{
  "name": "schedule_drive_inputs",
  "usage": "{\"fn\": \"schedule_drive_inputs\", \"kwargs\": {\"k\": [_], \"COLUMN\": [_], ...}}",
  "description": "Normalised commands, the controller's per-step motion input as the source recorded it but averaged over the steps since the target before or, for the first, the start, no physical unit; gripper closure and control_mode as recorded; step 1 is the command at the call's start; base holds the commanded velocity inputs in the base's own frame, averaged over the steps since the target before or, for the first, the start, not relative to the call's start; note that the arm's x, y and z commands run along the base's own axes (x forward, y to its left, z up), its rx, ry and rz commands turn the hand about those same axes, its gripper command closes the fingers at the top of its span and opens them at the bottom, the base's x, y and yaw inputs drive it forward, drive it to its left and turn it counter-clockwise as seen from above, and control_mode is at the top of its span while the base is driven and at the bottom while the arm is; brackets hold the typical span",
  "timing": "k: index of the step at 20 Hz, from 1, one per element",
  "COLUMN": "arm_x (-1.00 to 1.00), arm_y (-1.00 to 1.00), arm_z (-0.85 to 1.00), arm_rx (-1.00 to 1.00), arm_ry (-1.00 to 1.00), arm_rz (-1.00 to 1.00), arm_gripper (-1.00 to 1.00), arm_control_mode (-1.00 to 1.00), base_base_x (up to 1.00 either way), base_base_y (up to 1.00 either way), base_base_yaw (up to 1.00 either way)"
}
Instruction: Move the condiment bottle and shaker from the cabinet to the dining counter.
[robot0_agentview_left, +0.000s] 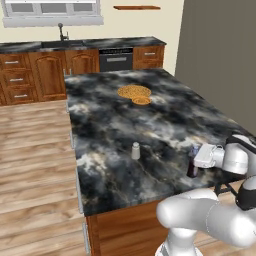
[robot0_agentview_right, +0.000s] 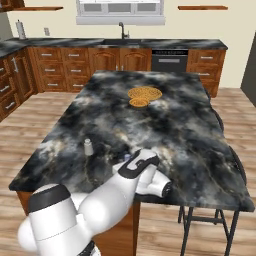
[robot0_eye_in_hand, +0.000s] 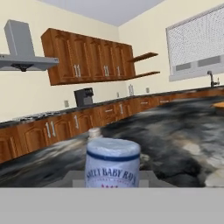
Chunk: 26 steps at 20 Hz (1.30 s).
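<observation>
Cream walls (robot0_agentview_right: 240, 30), wood plank floor (robot0_agentview_left: 35, 150), window (robot0_agentview_right: 120, 7) above sink.

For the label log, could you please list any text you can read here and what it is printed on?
"SWEET BABY RAY'S", partly blurred: on the pale front label of the condiment bottle, seen close in the hand view.
The smaller print beneath it is cut off and unreadable.
No other legible text.

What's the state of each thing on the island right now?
Shaker: upright on the dining counter, free of the gripper.
Bottle: upright, low at the counter's near edge, held.
Gripper: shut on the bottle.
Orange rounds: flat on the far half of the counter.
</observation>
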Motion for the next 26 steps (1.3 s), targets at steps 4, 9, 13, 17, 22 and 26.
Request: {"fn": "schedule_drive_inputs", "kwargs": {"k": [4,9,13,17,22,26], "arm_x": [0.08,0.02,0.00,0.00,-0.06,-0.10], "arm_y": [0.00,0.01,0.13,0.16,0.11,0.00], "arm_z": [-0.18,-0.04,-0.02,0.00,0.00,0.00], "arm_rx": [0.00,0.00,-0.01,-0.03,-0.03,-0.01], "arm_ry": [0.00,0.00,0.00,-0.04,-0.11,-0.15], "arm_rz": [0.00,0.00,0.00,0.00,0.00,0.00], "arm_gripper": [1.00,1.00,1.00,1.00,1.00,1.00], "arm_control_mode": [-1.00,-1.00,-1.00,-1.00,-1.00,-1.00], "base_base_x": [0.00,0.00,0.00,0.00,0.00,0.00], "base_base_y": [0.00,0.00,0.00,0.00,0.00,0.00], "base_base_yaw": [0.00,0.00,0.00,0.00,0.00,0.00]}}
